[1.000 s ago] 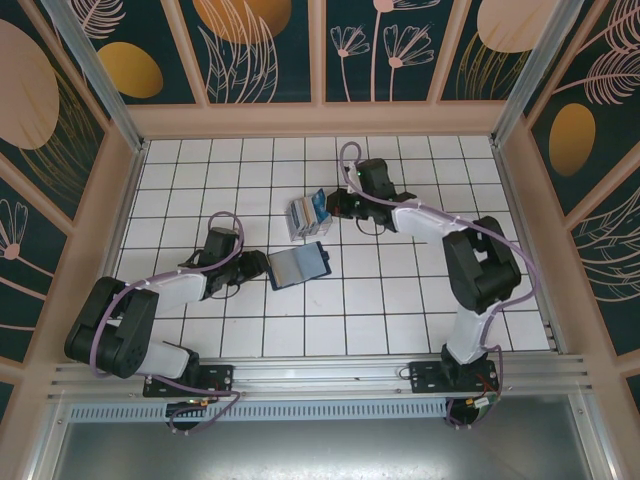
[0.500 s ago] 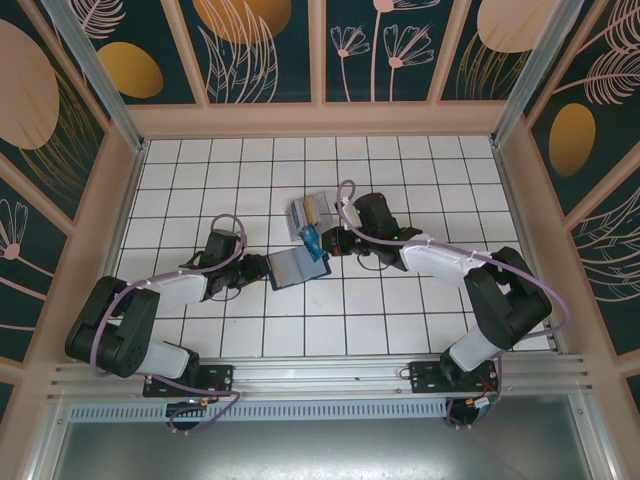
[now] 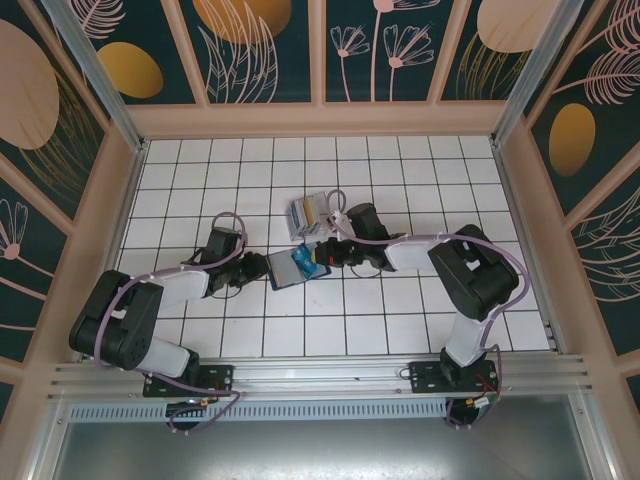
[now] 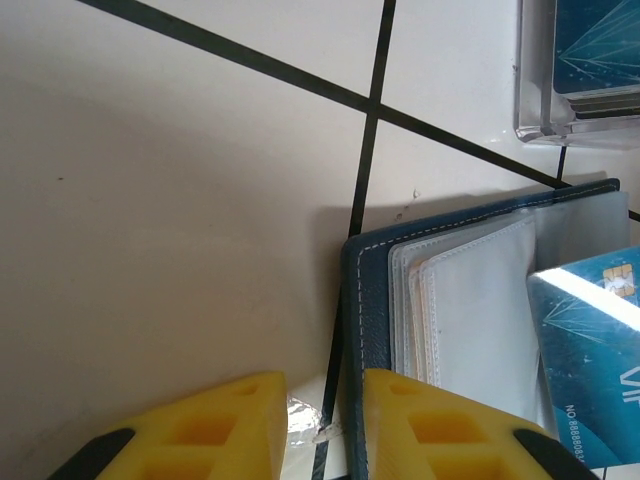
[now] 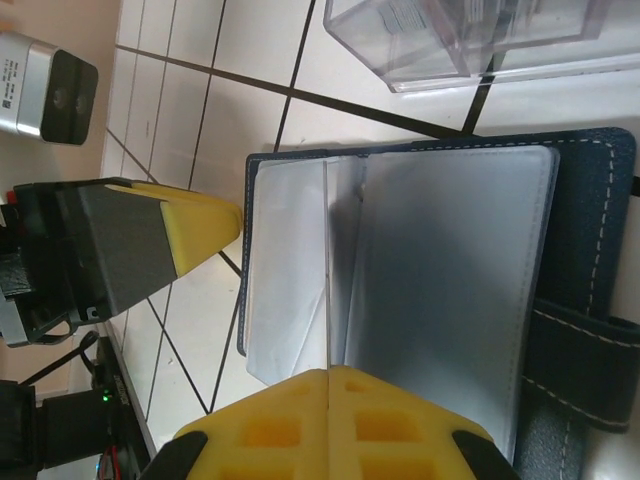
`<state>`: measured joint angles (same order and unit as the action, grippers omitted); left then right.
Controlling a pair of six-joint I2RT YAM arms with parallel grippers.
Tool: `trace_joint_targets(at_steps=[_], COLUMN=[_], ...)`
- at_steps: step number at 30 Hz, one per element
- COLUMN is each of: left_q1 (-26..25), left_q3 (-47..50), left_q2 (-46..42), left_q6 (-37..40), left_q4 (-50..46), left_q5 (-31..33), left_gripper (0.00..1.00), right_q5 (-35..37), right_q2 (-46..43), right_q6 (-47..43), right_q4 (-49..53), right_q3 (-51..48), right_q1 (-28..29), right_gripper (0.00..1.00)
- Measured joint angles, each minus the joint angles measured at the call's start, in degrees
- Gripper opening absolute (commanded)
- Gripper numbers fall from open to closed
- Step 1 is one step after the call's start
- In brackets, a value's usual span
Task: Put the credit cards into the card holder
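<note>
The dark blue wallet point(image 3: 283, 272) lies open on the white tiles, its clear sleeves point(image 5: 450, 270) facing up. My right gripper point(image 3: 318, 258) is shut on a blue credit card point(image 4: 590, 350), which hangs over the wallet's right half and shows edge-on as a thin line point(image 5: 328, 280) rising from the closed pads point(image 5: 290, 420). Just behind the wallet stands the clear card holder point(image 3: 310, 213), with a blue card point(image 4: 600, 45) in its slots. My left gripper point(image 4: 325, 420) sits low at the wallet's left edge point(image 4: 356, 330), jaws narrowly apart, one finger point(image 4: 440, 430) over the cover.
Wooden frame walls point(image 3: 120, 190) close in the tiled floor on the left, back and right. An aluminium rail point(image 3: 320, 375) runs along the near edge by the arm bases. The two grippers face each other across the wallet, about a tile apart.
My right gripper came away from the card holder and moved down-left to the wallet with the blue card in it. My left gripper's jaws narrowed at the wallet's left edge.
</note>
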<state>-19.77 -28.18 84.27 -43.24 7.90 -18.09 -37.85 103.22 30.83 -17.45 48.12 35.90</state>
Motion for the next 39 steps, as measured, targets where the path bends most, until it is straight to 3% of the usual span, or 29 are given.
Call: trace_joint_targets(at_steps=[22,39], left_q1=[0.0,-0.07], left_q3=[-0.55,-0.55], left_q2=[1.42,1.84], left_q6=[-0.39,-0.46], left_q4=[0.94,1.92], left_q5=[-0.66,-1.03], left_gripper=[0.24,0.24], right_q5=[-4.42,-4.24], right_q2=[0.85,-0.46], right_q6=[9.75,14.75], right_q4=[-15.47,-20.39], right_q3=[-8.98,-13.57], right_q1=[-1.55,-1.55], right_gripper=[0.0,0.0])
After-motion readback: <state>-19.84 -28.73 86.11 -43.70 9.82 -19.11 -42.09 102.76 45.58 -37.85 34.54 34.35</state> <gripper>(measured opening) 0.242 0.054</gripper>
